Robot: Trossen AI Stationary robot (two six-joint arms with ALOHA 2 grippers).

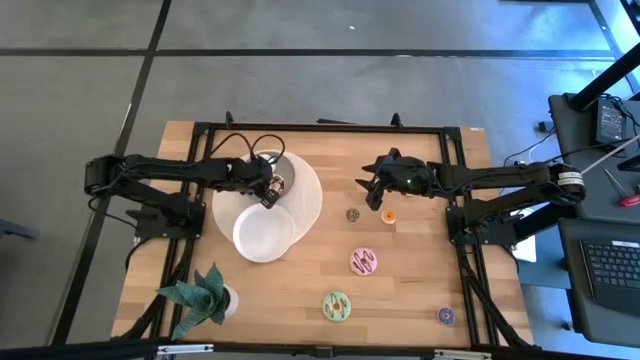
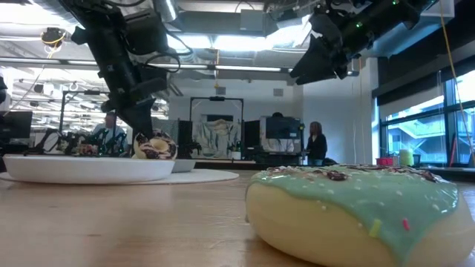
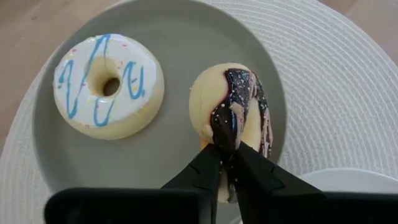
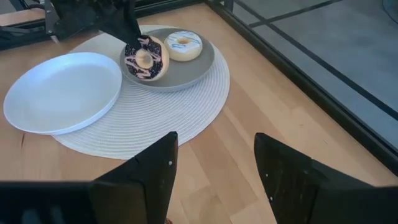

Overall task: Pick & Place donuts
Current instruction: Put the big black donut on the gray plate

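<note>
My left gripper [image 3: 227, 149] is over the grey plate [image 3: 155, 162] at the table's far left, shut on a chocolate-iced donut [image 3: 239, 109] with pink drizzle. A white donut with blue zigzag icing [image 3: 109, 84] lies flat on the same plate. My right gripper [image 1: 372, 200] hangs open above the table's far right and touches nothing. A small chocolate donut [image 1: 353, 214] and a small orange one [image 1: 388, 214] lie near it. Pink [image 1: 364, 262], green [image 1: 336, 305] and purple [image 1: 446, 315] donuts lie flat nearer the near edge. My left gripper pinches the chocolate donut's ring [image 3: 225, 127] between its two fingers, at the side turned upward. The fingers [image 4: 127, 28] come from above, slanting down from the table's left. The donut stands tipped on edge [image 4: 146, 58], its lower rim at the grey plate; whether it touches, I cannot tell.
A white plate [image 4: 62, 90] sits beside the grey plate, both on a round woven mat [image 4: 161, 115]. A potted green plant [image 1: 205, 295] stands at the near left corner. Bare wood lies between the mat and the loose donuts. People stand in the room beyond.
</note>
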